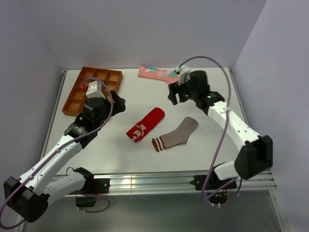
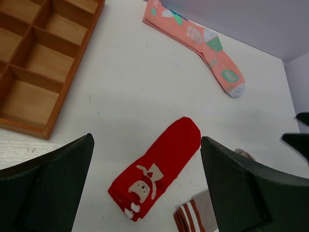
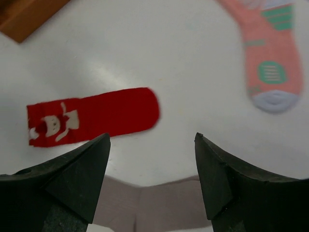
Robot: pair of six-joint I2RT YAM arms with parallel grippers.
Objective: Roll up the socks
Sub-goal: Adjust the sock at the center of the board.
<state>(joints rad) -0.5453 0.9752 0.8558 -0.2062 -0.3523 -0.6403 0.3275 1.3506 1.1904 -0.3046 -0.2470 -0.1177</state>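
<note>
Three socks lie flat on the white table. The red sock (image 1: 145,124) (image 2: 159,166) (image 3: 94,122) with a white mark is near the middle. The grey-brown sock (image 1: 176,135) (image 3: 154,203), with its striped cuff (image 2: 191,217), lies just right of it. The salmon-pink sock (image 1: 154,73) (image 2: 198,43) (image 3: 270,63) is at the back. My left gripper (image 1: 117,104) (image 2: 147,140) hovers open left of the red sock, holding nothing. My right gripper (image 1: 179,95) (image 3: 152,137) is open and empty, above the table between the pink and grey-brown socks.
A brown wooden tray (image 1: 91,89) (image 2: 38,63) with several compartments sits at the back left. Grey walls close in the table at the back and sides. A metal rail (image 1: 145,182) runs along the near edge.
</note>
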